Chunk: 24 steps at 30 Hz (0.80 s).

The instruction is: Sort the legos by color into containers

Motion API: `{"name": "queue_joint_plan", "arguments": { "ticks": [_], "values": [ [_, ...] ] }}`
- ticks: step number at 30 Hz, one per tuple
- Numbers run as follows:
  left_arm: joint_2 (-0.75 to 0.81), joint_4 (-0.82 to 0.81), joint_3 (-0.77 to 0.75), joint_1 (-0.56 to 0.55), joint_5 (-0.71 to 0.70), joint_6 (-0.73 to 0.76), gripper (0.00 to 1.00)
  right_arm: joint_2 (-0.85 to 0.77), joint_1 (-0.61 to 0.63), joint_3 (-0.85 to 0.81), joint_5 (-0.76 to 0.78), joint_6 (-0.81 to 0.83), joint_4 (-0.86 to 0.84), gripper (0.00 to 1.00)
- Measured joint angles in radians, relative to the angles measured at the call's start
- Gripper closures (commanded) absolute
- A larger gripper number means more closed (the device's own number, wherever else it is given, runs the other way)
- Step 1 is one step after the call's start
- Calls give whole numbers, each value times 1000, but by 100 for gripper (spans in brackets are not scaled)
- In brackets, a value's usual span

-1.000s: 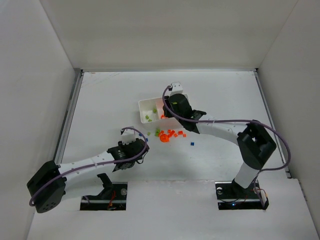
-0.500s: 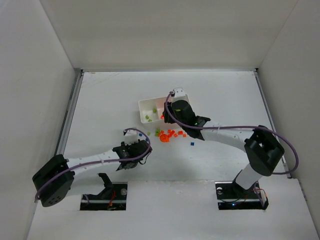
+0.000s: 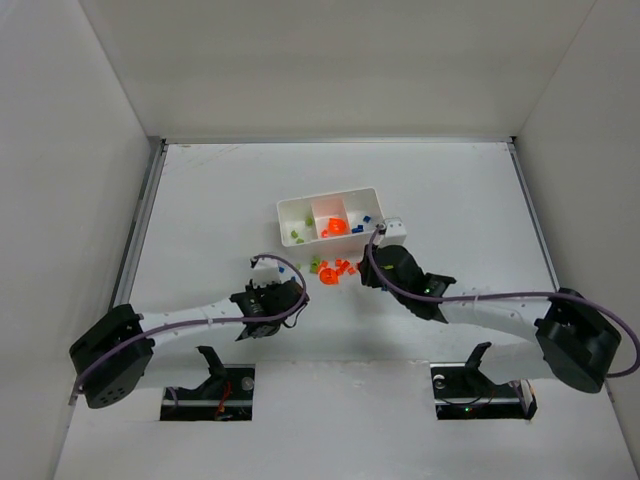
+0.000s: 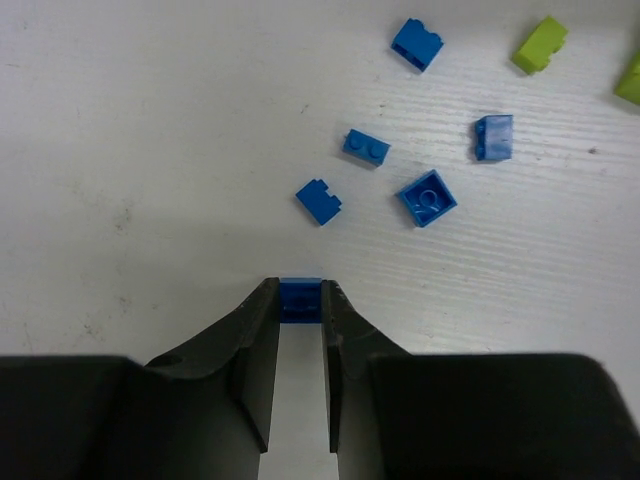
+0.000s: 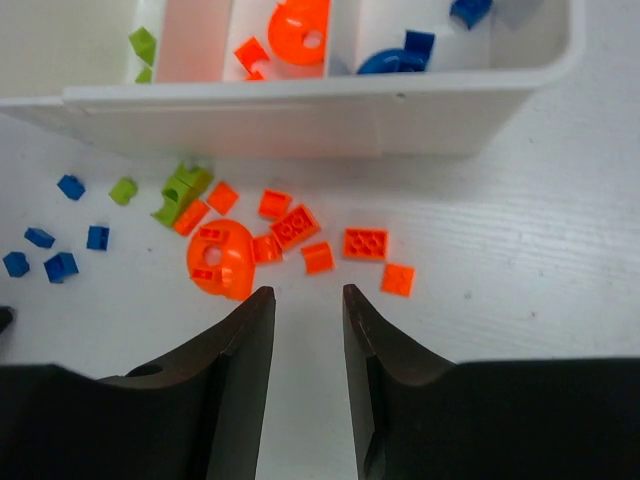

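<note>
Between the fingertips of your left claw sits one blue brick, pinched at the very tips, low over the tabletop. It's seen end-on, so can't tell its long axis. Five loose blue bricks lie just ahead.

Its home is the blue compartment, at the right-hand end of the white tray. From this claw the target lies ahead & to the right, past the orange pile, and your right arm sits btwn the two.

Right claw is spread & empty. Its tips point at the orange pile just ahead, w/ the tray wall beyond. A round orange piece lies in the middle section.

Judgement: the right arm is nearer the tray, but the left has the brick. Carry it high over the pile & watch for crowding the right wrist.

Vs 1 s ago: the right arm has pulled back off the tray to the near side of the pile, so all 3 sections now show. The left arm has barely shifted.
</note>
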<state>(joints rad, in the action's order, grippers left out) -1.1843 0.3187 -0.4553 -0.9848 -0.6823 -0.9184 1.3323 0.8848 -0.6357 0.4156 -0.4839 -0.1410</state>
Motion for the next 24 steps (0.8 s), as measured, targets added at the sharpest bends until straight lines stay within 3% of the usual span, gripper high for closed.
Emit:
{"name": "queue_joint_plan", "arguments": {
  "ticks": [5, 10, 18, 24],
  "values": [
    [36, -16, -88, -16, 4, 66, 88, -119, 0, 105, 17, -71, 8, 63],
    [-2, -149, -261, 2, 58, 177, 88, -180, -8, 145, 32, -132, 27, 66],
    [-318, -383, -577, 65, 187, 312, 87, -201, -21, 148, 55, -164, 74, 64],
    [-555, -444, -773, 111, 288, 346, 86, -270, -21, 166, 87, -167, 90, 64]
  ]
}}
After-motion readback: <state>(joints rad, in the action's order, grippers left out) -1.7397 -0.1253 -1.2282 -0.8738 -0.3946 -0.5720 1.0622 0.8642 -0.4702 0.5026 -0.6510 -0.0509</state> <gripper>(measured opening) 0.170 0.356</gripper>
